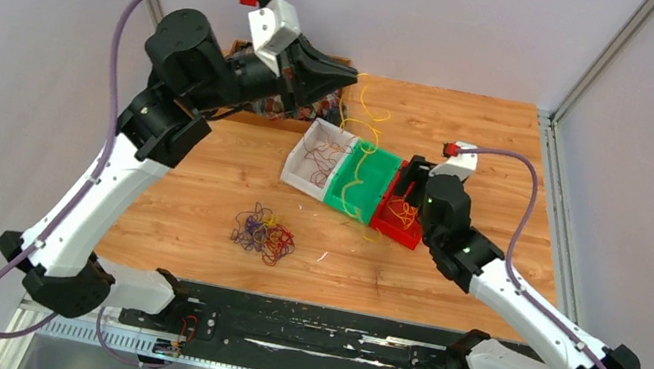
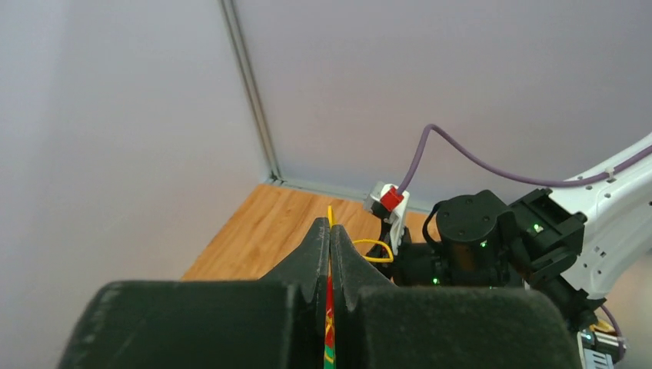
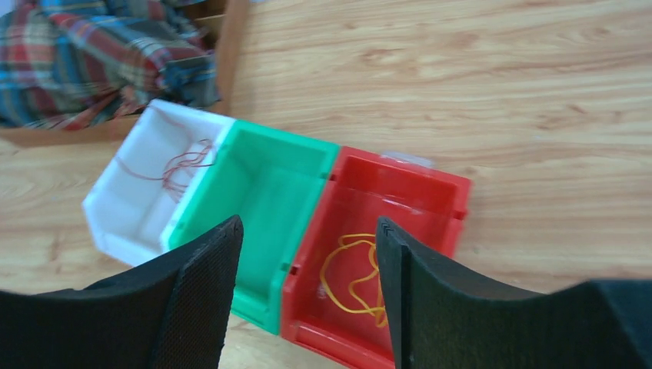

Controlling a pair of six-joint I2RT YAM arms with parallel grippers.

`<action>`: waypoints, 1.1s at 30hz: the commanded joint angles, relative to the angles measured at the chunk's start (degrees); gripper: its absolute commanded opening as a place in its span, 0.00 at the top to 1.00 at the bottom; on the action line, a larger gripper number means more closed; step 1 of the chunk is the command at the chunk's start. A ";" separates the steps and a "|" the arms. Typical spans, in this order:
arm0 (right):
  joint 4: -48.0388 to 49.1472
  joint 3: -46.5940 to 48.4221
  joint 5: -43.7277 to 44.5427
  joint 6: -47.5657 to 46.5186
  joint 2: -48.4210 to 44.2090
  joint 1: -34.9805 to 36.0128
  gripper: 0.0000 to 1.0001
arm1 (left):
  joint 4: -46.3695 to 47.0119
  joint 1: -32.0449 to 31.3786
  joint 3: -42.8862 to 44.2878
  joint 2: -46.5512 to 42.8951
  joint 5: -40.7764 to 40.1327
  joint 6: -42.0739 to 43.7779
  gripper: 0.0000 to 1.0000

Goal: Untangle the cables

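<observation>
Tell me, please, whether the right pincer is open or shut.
Open: the right wrist view shows the right pincer with its fingers wide apart, nothing between them, over the red bin.

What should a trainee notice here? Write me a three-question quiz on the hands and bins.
1. True or false: the right hand is shut on a cable.
2. The cable lying in the red bin is: A dark red, B yellow-orange, C blue-purple.
3. Fill in: the left hand is pinching a ___ strand.
Key: 1 false, it is open above the red bin. 2 B. 3 yellow.
</observation>
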 commanded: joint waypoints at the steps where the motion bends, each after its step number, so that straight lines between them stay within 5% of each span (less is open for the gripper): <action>1: -8.19 -1.78 7.70 3.69 -4.15 -3.44 0.35 | 1.92 -3.73 4.13 3.11 -0.79 2.85 1.00; 13: -15.19 -6.43 20.70 9.57 -14.12 -9.74 0.22 | 2.30 -8.19 8.32 11.47 -3.12 3.69 1.00; 33: -16.18 -8.47 16.42 12.02 -18.58 -17.53 0.21 | 7.89 -9.73 8.45 24.62 -7.96 4.76 1.00</action>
